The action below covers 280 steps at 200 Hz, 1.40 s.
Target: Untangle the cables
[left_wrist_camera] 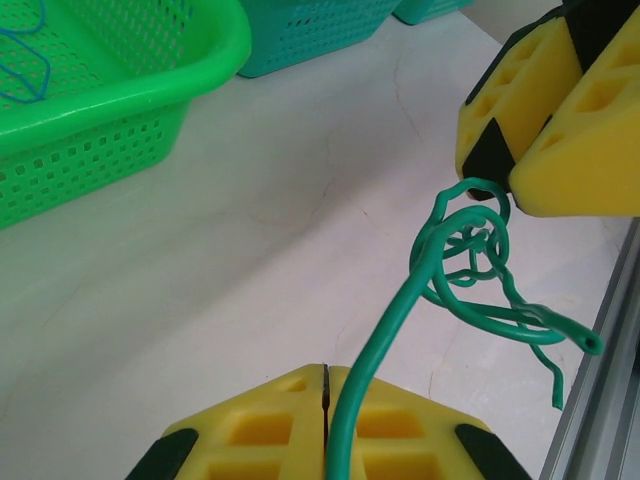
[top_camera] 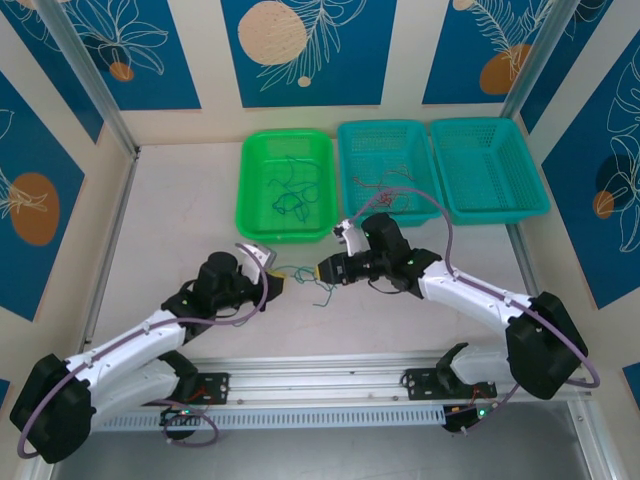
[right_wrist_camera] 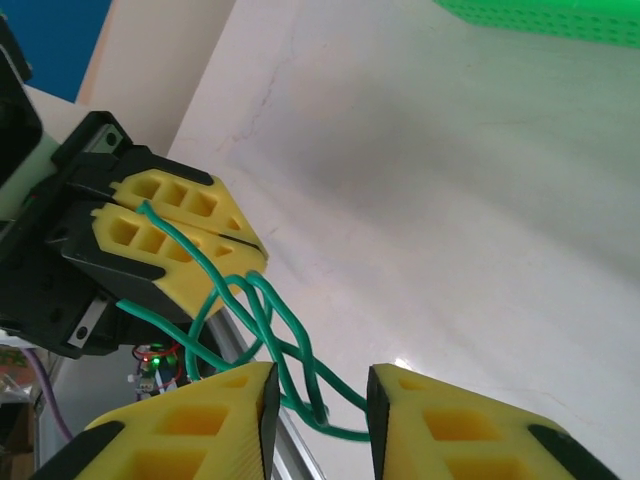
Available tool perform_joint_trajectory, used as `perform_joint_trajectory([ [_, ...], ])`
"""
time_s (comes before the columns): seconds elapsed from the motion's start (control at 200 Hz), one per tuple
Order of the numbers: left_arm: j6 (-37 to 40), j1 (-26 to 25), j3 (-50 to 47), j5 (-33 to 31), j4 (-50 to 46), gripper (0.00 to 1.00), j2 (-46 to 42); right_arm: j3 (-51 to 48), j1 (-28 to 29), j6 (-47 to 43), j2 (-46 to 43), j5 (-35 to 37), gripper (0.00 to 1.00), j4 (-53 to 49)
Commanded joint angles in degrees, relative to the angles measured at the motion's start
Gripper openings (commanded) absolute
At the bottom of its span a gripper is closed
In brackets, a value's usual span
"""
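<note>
Left gripper (left_wrist_camera: 325,372): jaws shut tight, pads pressed together; clamped on one end of the green cable (left_wrist_camera: 392,330), which ran out of the pad seam.
Right gripper (right_wrist_camera: 320,378): jaws part open w/ a clear gap btwn the pads; the cable's loops sat in that gap, closer to one pad; no pinch seen.
Grippers vs each other: tips faced one another, close together, well above the table (top_camera: 170,220) at centre-front.
Green cable, shape: a small knot of twisted loops right at the right gripper's tips in the left wrist view; from there one strand arced back to the left gripper.
Green cable, ends: two free tails stuck out past the knot, drooping toward the table.
Green cable, top view: strung btwn both tips, w/ a short squiggle hanging below.
Green basket (top_camera: 250,190): far side of the table, behind the grippers; thin blue & green strands (top_camera: 293,197) lay loose inside.
Mid teal basket (top_camera: 347,165): right beside the green one; reddish strands (top_camera: 385,185) inside.
Right teal basket (top_camera: 535,170): side by side w/ the mid one.
In the way: the right arm's wrist overlapped the mid basket's front rim in the top view; its purple-grey cable (top_camera: 440,215) arched over that corner.
Rail (top_camera: 330,365): alu, along the near edge, behind both tips.
</note>
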Motion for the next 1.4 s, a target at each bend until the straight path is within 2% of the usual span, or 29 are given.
perform_joint_trajectory([
  [0.0,0.48,-0.54,1.06,0.49,1.76,0.00,-0.37,-0.29,0.04,1.16,1.56,-3.26,0.30,2.67],
  [0.13,0.44,-0.55,1.12,0.53,1.67,0.00,-0.35,0.10,0.04,1.60,2.92,-4.01,0.26,3.87],
  [0.285,0.48,-0.54,1.06,-0.24,1.26,0.00,-0.55,0.43,-0.07,1.87,3.47,-3.32,0.06,3.73],
  [0.395,0.40,-0.54,1.06,-2.58,0.09,0.00,-1.52,-0.35,-0.35,1.87,2.08,0.11,0.00,2.73],
  [0.485,0.25,-0.54,0.90,-5.90,-1.69,0.00,-3.20,-1.13,-0.62,1.52,0.12,7.50,0.00,-0.83],
  [0.705,0.57,-0.45,-0.43,-10.16,-4.05,0.00,-8.92,-0.99,-1.28,2.45,-1.77,34.79,0.00,-17.93],
  [0.8,1.00,-0.43,-0.44,-10.98,-5.25,0.00,-9.66,-2.22,-2.84,5.95,-2.52,41.60,0.00,-22.78],
  [0.92,0.88,-0.43,-0.61,-11.70,-5.61,0.00,-9.78,-4.69,-5.51,11.33,-5.27,46.92,0.00,-26.39],
  [1.05,0.59,-0.37,-0.54,-13.75,-6.49,0.00,-9.81,-7.82,-9.79,17.57,-10.21,49.91,0.00,-29.17],
  [1.205,0.24,-0.36,-0.26,-18.68,-9.65,0.00,-10.43,-11.61,-16.80,23.99,-21.36,49.78,0.00,-32.47],
  [1.32,-1.29,0.33,-0.17,-24.24,-13.32,0.00,-11.03,-13.93,-26.35,25.00,-31.51,44.85,0.00,-34.35],
  [1.395,-1.07,0.87,-0.58,-22.11,-13.10,0.00,-11.57,-14.52,-31.98,23.69,-37.02,38.02,0.00,-33.52],
])
